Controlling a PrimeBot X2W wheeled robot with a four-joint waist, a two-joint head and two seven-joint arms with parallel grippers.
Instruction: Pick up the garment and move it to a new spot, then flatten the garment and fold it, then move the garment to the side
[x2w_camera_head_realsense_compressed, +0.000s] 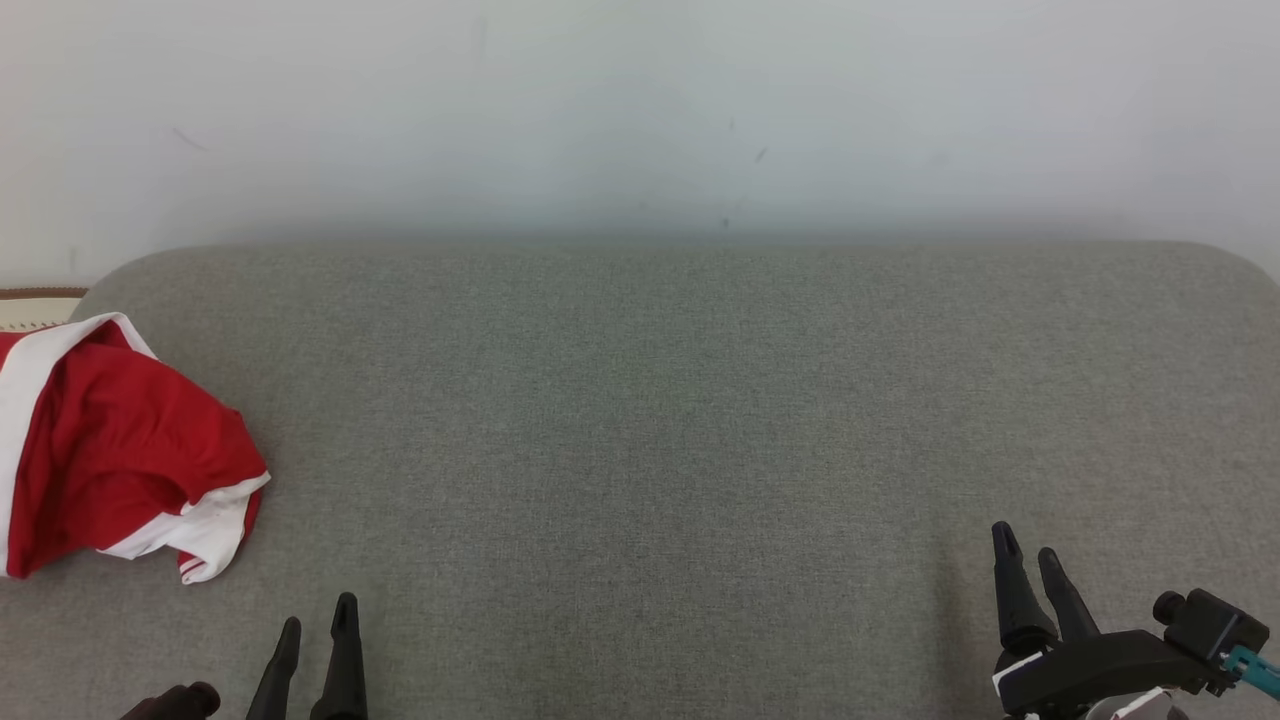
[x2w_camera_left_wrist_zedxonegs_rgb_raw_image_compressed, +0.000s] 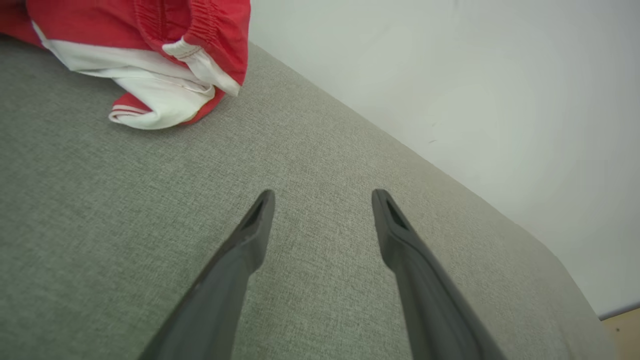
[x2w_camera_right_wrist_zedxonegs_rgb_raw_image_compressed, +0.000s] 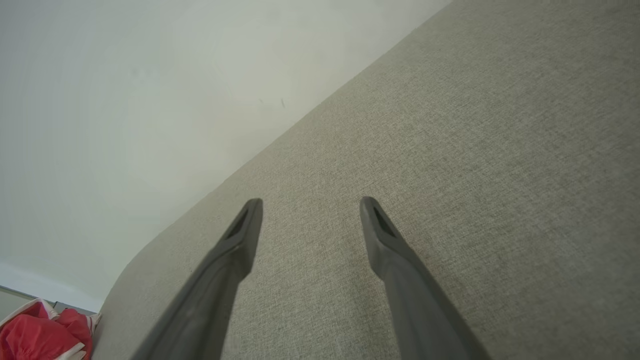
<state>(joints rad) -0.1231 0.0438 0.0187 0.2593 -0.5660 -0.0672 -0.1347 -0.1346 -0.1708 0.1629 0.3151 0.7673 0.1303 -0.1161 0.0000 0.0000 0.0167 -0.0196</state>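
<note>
The garment (x2w_camera_head_realsense_compressed: 110, 450), red with white trim, lies crumpled at the far left of the grey cushioned surface (x2w_camera_head_realsense_compressed: 660, 420), partly cut off by the view's edge. The left wrist view shows its elastic waistband and white hem, garment (x2w_camera_left_wrist_zedxonegs_rgb_raw_image_compressed: 155, 65), up and left of my fingers. My left gripper (x2w_camera_head_realsense_compressed: 318, 618) is open near the front edge, a short way right of and nearer than the garment, holding nothing. At the lower right my right gripper (x2w_camera_head_realsense_compressed: 1028, 545) is open and empty, far from the cloth. The right wrist view catches the garment (x2w_camera_right_wrist_zedxonegs_rgb_raw_image_compressed: 40, 335) in its bottom left corner.
A pale wall (x2w_camera_head_realsense_compressed: 640, 110) runs along the back of the surface. The surface's far corners are rounded. A brown-edged strip (x2w_camera_head_realsense_compressed: 40, 300) shows behind the garment at the left. Bare grey fabric stretches between the two grippers.
</note>
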